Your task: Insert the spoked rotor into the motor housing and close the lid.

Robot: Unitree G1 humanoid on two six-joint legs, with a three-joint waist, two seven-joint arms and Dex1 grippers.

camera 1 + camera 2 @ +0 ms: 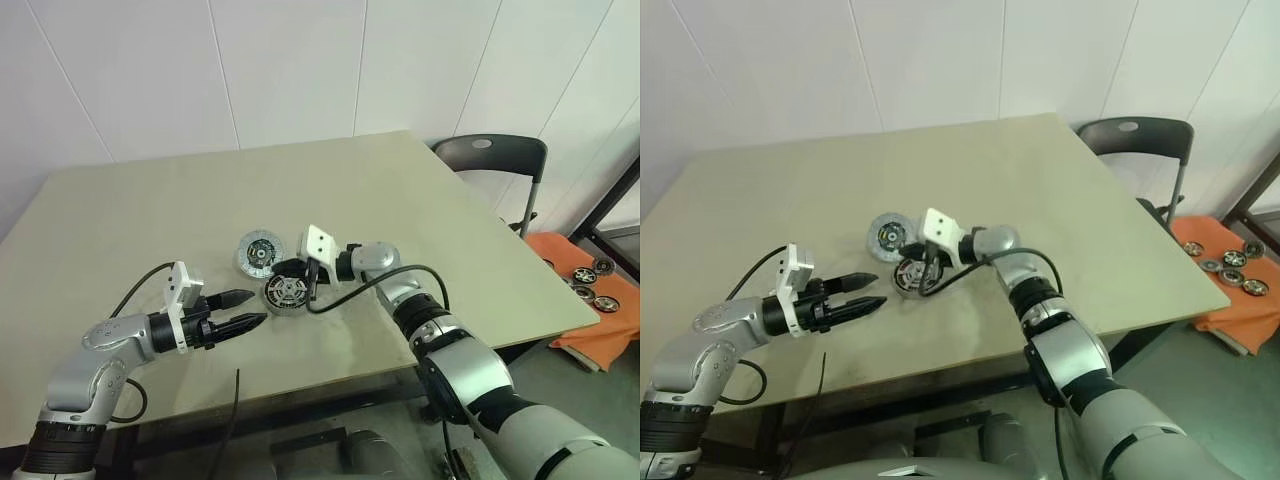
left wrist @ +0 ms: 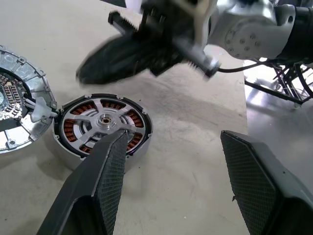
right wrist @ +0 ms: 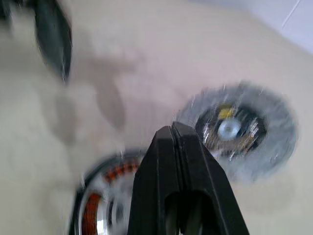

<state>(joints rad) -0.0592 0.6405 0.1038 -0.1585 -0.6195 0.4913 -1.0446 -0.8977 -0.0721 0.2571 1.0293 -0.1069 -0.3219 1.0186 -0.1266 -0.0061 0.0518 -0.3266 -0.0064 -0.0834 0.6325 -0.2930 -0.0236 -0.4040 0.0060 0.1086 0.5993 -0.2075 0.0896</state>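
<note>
The motor housing (image 2: 73,154) stands on the table, copper windings showing under the spoked rotor (image 2: 103,120), which lies in it with its black rim and silver spokes up. The lid (image 1: 260,253) lies flat on the table, touching the housing's far left side. My right gripper (image 1: 288,268) hovers shut just above the housing's far edge, holding nothing; the right wrist view shows its tip (image 3: 173,129) between housing (image 3: 105,205) and lid (image 3: 239,129). My left gripper (image 1: 245,308) is open and empty, a little to the left of the housing and pointing at it.
The beige table (image 1: 150,210) has open surface all around the parts. A black cable (image 1: 350,295) trails from the right wrist across the table. A dark chair (image 1: 495,160) stands at the far right corner. An orange cloth (image 1: 575,320) with several round parts lies beyond the right edge.
</note>
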